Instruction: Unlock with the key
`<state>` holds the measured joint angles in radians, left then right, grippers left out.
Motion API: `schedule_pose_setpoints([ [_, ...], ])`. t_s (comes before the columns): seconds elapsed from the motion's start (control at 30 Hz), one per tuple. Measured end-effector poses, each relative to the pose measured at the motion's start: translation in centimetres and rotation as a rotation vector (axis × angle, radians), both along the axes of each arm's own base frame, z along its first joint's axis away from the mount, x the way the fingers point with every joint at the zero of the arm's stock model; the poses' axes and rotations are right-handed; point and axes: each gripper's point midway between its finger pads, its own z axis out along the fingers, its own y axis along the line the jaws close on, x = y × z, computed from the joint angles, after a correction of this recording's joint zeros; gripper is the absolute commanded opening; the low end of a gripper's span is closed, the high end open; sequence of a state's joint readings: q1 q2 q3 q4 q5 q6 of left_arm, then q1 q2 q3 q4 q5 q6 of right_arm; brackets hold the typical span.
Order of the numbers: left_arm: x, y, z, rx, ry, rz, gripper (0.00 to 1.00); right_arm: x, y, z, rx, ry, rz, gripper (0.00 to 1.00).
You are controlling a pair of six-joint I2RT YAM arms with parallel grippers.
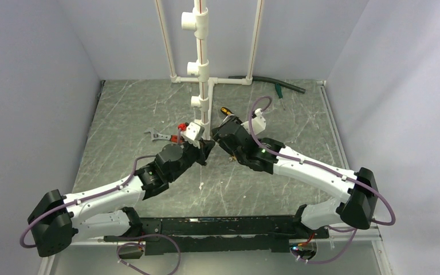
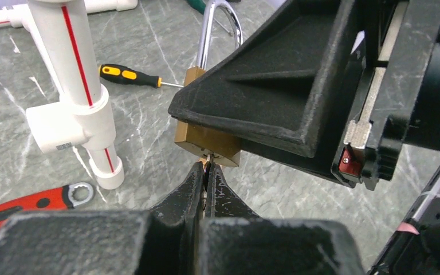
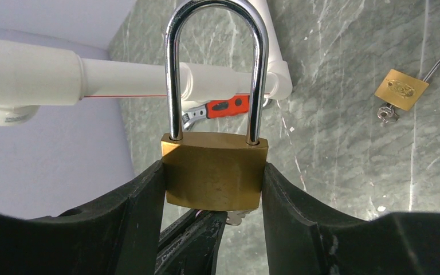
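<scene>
- red-handled wrench (image 1: pixel 169 137): flat on the counter (image 1: pixel 298 132), at 9 o'clock of the left tool.
- white PVC pipe (image 1: pixel 201 69): upright, at 12 o'clock of both tools.
- left tool (image 2: pixel 207 171): fingers almost touching, pinched on the key (image 2: pixel 208 160).
- key: thin, silver, tip at the underside of the brass padlock (image 3: pixel 215 172), at its 6 o'clock.
- brass padlock: held off the counter, both shackle legs seated in the body.
- right tool (image 3: pixel 214 192): fingers parted to body width, clamped on the padlock's two sides.
- screwdriver (image 2: pixel 127 74): on the counter, at 12 o'clock of the right tool.
- small brass padlock (image 3: pixel 401 89): on the counter, at 2 o'clock of the held one in the right wrist view.
</scene>
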<state>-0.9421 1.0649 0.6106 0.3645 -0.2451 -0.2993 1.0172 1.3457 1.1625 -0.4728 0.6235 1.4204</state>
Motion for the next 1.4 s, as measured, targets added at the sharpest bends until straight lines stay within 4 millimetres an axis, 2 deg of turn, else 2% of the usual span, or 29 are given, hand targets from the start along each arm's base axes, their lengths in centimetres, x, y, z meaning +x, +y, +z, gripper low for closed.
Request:
schedule_pose_setpoints([
  [0.33, -1.2, -0.3, 0.0, 0.185, -0.149, -0.001, 0.00, -1.0, -0.1, 0.1, -0.075, 0.041, 0.037, 0.00],
  [0.57, -1.0, 0.4, 0.0, 0.359, -0.270, 0.046, 0.00, -1.1, 0.3, 0.2, -0.084, 0.071, 0.046, 0.00],
  [0.77, -1.1, 0.6, 0.2, 0.407, -0.309, 0.062, 0.00, -1.2, 0.4, 0.3, -0.073, 0.075, 0.047, 0.00],
  [0.8, -1.1, 0.6, 0.2, 0.405, -0.309, 0.060, 0.04, -1.2, 0.4, 0.3, -0.070, 0.075, 0.049, 0.00],
  [0.9, -1.7, 0.9, 0.7, 0.399, -0.309, 0.035, 0.51, -1.4, 0.8, 0.7, -0.049, 0.076, 0.066, 0.00],
  [1.0, -2.5, 1.2, 1.3, 0.371, -0.304, -0.002, 0.87, -2.3, 1.4, 1.2, -0.016, 0.079, 0.109, 0.00],
  [1.03, -2.7, 1.3, 1.6, 0.364, -0.307, -0.012, 0.95, -2.6, 1.6, 1.4, -0.007, 0.080, 0.124, 0.00],
  [1.07, -2.9, 1.5, 1.9, 0.355, -0.309, -0.014, 0.99, -3.0, 1.8, 1.6, 0.004, 0.077, 0.140, 0.00],
  [1.23, -4.1, 1.9, 2.6, 0.306, -0.288, -0.060, 0.99, -4.1, 2.0, 1.7, 0.025, 0.065, 0.189, 0.00],
  [1.4, -5.7, 2.1, 2.2, 0.285, -0.245, -0.136, 0.92, -4.3, 1.2, 1.2, 0.013, 0.038, 0.205, 0.00],
])
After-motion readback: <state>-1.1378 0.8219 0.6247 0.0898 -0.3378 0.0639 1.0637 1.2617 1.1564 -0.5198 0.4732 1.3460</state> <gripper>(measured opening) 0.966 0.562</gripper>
